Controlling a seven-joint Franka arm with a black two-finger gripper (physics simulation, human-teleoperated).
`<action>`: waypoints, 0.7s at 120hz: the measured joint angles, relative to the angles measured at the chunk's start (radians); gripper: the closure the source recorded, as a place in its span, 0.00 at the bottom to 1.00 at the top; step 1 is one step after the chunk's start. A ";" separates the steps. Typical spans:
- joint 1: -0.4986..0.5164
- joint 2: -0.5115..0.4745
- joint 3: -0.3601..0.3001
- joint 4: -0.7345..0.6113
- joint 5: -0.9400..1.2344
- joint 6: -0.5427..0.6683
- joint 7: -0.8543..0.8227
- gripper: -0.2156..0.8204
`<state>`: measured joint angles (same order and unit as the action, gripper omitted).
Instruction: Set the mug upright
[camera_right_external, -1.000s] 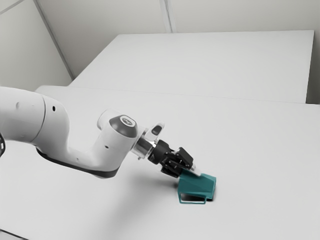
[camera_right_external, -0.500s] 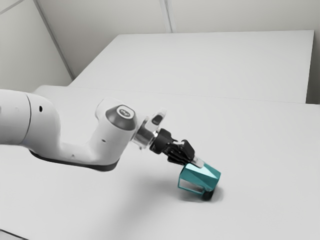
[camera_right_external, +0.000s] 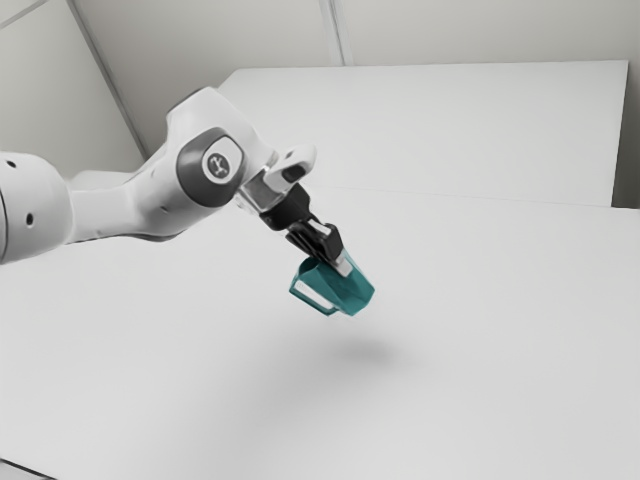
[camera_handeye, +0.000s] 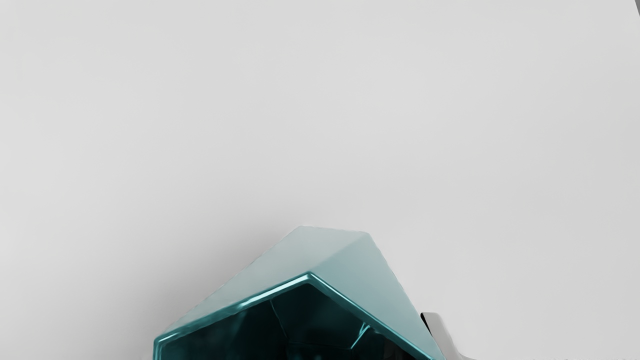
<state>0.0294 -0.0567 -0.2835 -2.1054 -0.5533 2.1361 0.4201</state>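
- Pale wall (camera_right_external: 480, 30), far behind the gripper (camera_right_external: 334, 260).
- Big white table (camera_right_external: 490, 350), down under the gripper, with a soft gray shadow (camera_right_external: 365, 352) on top, below the mug (camera_right_external: 355, 292).
- White robot arm (camera_right_external: 100, 212), coming in from the exterior view's left, bending down to the gripper.
- Black gripper, pointing down on a slant, up above the table. Closed on the mug, nearly shut, with only the thin wall in between. Holding tight, with the mug up in the air.
- Blue-green mug, its wall between the fingers, tipped over on a slant and not touching the table. Open end facing back up toward the gripper, bottom end pointing away and down. Shiny rim (camera_handeye: 245, 301), with corners, dark inside.
- Mug handle (camera_right_external: 309, 303), sticking out beside the gripper, toward the exterior view's left.
- Dark round cap (camera_right_external: 193, 180) on the arm, up from the gripper, with a pale squiggly mark (camera_right_external: 218, 166). Too small to read.
- Light gray fingertip (camera_handeye: 442, 335), right against the side of the mug.
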 joint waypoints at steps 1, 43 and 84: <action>0.002 0.000 0.003 0.006 0.012 -0.005 -0.005 0.97; -0.004 0.033 0.099 0.126 0.388 -0.151 -0.160 0.97; 0.032 0.152 0.107 0.131 0.526 -0.133 -0.232 0.97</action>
<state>0.0619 0.0956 -0.1767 -1.9745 -0.0272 2.0035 0.1882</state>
